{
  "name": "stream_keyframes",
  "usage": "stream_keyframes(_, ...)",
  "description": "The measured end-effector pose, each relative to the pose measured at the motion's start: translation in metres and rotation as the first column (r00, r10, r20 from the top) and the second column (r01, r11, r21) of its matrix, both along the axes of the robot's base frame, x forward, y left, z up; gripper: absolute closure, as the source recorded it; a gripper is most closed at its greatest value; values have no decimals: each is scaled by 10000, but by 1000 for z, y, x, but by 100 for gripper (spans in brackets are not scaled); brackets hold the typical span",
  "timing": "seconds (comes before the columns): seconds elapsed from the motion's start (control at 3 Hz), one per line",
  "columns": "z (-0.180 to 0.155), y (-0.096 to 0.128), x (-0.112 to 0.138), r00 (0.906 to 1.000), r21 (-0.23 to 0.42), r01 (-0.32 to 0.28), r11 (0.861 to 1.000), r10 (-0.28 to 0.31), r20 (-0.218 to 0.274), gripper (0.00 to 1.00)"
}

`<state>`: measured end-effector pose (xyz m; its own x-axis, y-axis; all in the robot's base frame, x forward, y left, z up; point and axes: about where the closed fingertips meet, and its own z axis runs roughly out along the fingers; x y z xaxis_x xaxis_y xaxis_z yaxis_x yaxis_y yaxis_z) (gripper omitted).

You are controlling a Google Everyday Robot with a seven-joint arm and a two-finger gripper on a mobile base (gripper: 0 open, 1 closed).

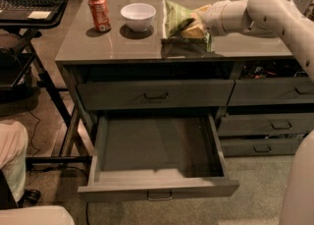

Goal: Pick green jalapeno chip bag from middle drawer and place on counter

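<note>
Laptop desk: a black laptop desk (34, 18) stood at the far left, apart from the counter's left edge, with a strip of floor between them.
Counter: the glossy grey-taupe counter top (147, 47) with a thin front edge showed open surface behind the objects, up to its far side.
Soda can: a red metal soda can (99, 12) stood upright near the left front corner.
Bowl: a round white bowl (138, 16) sat just right of the can, not touching it.
Upper drawer: the dark grey flat-fronted upper drawer (156, 94) was closed under the counter edge.
Middle drawer: the wide dark grey middle drawer (157, 189) stood pulled out, its front well forward of the counter edge and its plain grey floor in view.
Chip bag: the light green crinkly chip bag (175, 17) stood on the counter right of the bowl, close to the front edge.
Gripper: the gripper (191, 25) sat at the bag's right side, opening to release the chip bag, with one dark finger across its face; the white arm (265, 10) reached in from the right.
Right stack: narrower grey drawers (274, 91) lay below the arm.
</note>
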<state>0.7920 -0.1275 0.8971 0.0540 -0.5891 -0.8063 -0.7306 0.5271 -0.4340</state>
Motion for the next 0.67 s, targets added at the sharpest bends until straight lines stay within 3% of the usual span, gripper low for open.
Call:
stream_keyframes(0.33, 0, 0, 0, 10000, 0, -2, 10000, 2, -1, 0)
stream_keyframes(0.67, 0, 0, 0, 10000, 0, -2, 10000, 2, -1, 0)
